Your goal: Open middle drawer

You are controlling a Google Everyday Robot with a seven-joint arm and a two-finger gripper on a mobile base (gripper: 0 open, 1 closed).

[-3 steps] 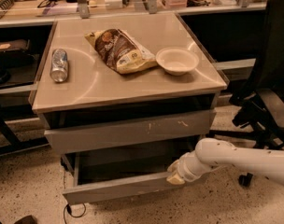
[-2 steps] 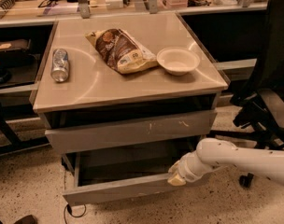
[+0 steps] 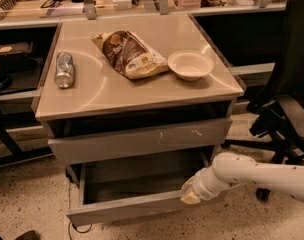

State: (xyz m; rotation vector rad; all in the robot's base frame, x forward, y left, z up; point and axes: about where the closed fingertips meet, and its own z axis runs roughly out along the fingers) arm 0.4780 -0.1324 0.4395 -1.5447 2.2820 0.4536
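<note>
A can point(image 3: 64, 69), a snack bag point(image 3: 129, 54) and a bowl point(image 3: 190, 65) are set on a cabinet's worktop point(image 3: 142, 91). Below the scratched drawer front point(image 3: 142, 141), the middle drawer point(image 3: 127, 209) is drawn out toward the near side, its grey tray exposed. The gripper point(image 3: 191, 194) is held at the right end of its plain front, presumably for pulling; it is closed. Bare floor point(image 3: 27, 196) is left nearer; an office chair point(image 3: 292, 84) is crowded close at right.

Warm overhead light is glaring off the tabletop point(image 3: 107, 90); the middle drawer point(image 3: 123, 210) is sitting shadowed, the gripper point(image 3: 191, 193) at its front right corner catching light.
</note>
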